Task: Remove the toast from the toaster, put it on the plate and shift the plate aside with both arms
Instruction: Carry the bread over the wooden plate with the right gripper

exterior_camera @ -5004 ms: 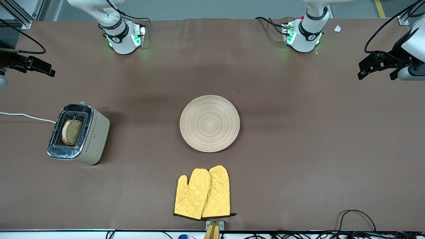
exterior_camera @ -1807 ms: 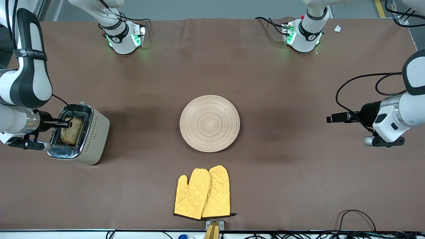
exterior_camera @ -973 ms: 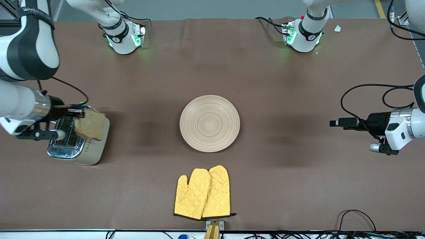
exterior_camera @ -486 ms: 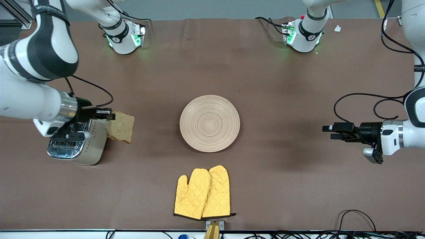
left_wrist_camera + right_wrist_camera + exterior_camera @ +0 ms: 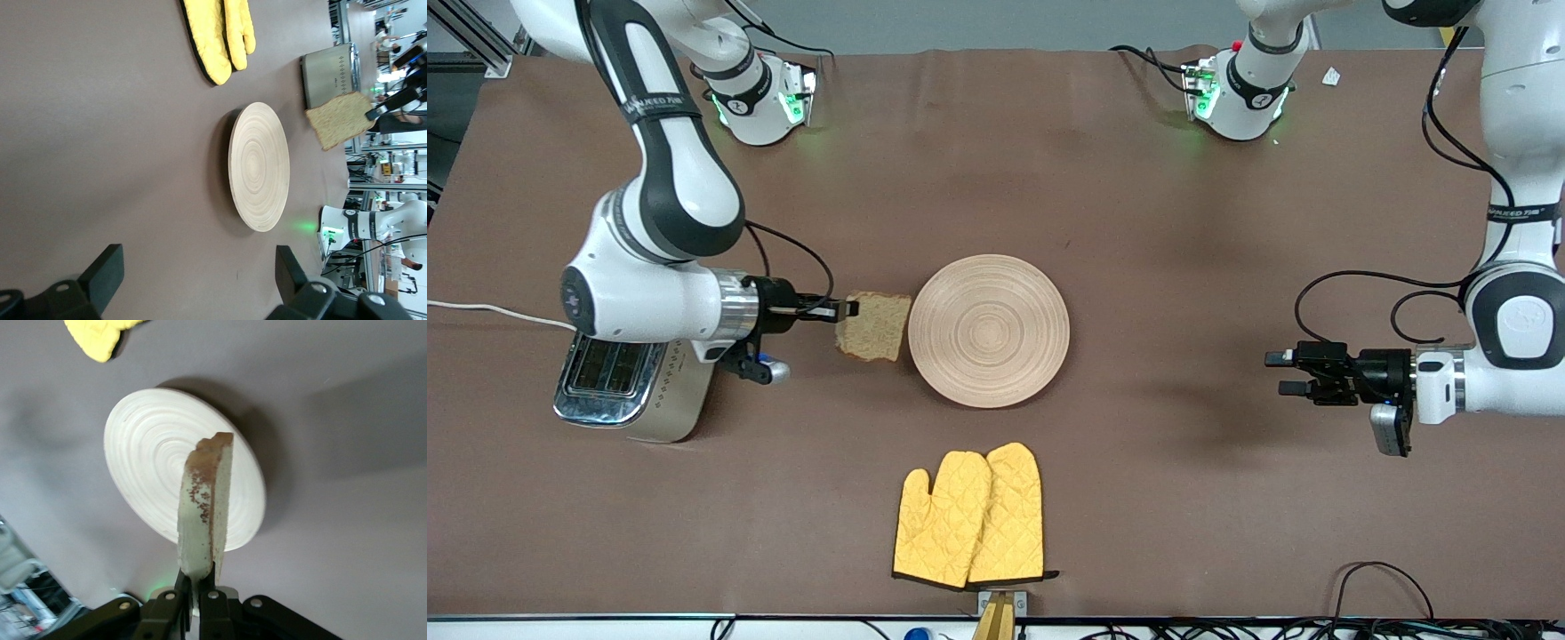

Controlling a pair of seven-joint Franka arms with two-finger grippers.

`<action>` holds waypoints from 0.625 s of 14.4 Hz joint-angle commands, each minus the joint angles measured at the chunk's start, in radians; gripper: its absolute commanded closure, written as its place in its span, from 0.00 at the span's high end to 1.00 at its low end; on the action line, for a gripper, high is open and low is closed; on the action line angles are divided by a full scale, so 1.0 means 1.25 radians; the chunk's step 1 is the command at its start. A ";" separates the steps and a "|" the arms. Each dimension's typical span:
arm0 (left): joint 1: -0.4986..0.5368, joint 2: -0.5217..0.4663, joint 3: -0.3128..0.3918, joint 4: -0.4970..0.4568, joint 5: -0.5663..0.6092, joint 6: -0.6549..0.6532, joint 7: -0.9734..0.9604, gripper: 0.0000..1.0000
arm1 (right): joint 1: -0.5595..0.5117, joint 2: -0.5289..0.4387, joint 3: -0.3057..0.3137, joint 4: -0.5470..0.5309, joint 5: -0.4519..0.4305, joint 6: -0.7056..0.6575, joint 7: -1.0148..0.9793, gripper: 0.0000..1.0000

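Observation:
My right gripper (image 5: 847, 309) is shut on the toast (image 5: 873, 326), a speckled tan slice held on edge in the air beside the rim of the plate (image 5: 989, 330) at the right arm's end. In the right wrist view the toast (image 5: 204, 513) stands up from the gripper (image 5: 198, 581) with the plate (image 5: 153, 460) past it. My left gripper (image 5: 1279, 373) is open and empty, well above bare table toward the left arm's end, its fingers pointing at the plate. The left wrist view shows the plate (image 5: 259, 166) and the toast (image 5: 340, 120).
A silver toaster (image 5: 633, 384) with empty slots stands at the right arm's end, under the right forearm. A pair of yellow oven mitts (image 5: 969, 517) lies nearer the front camera than the plate. Cables run along the front edge.
My right gripper has lifted the toast out of the toaster and carried it across to the plate's rim. My left arm has swung in and lowered toward the plate.

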 commanded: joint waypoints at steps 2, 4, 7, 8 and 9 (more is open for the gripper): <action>0.006 0.012 -0.003 -0.031 -0.029 0.021 0.081 1.00 | 0.089 -0.064 -0.006 -0.096 0.050 0.098 0.015 0.04; 0.007 0.018 -0.003 -0.039 -0.029 0.026 0.104 1.00 | 0.130 -0.059 -0.006 -0.095 0.071 0.114 0.017 0.04; 0.006 0.023 -0.003 -0.050 -0.030 0.027 0.119 0.99 | 0.179 -0.054 -0.006 -0.085 0.121 0.138 0.010 0.04; 0.005 0.031 -0.005 -0.050 -0.039 0.026 0.132 0.99 | 0.200 -0.053 -0.006 -0.085 0.140 0.148 0.004 0.04; 0.002 0.034 -0.005 -0.059 -0.063 0.026 0.154 0.99 | 0.215 -0.045 -0.006 -0.085 0.145 0.173 0.002 0.04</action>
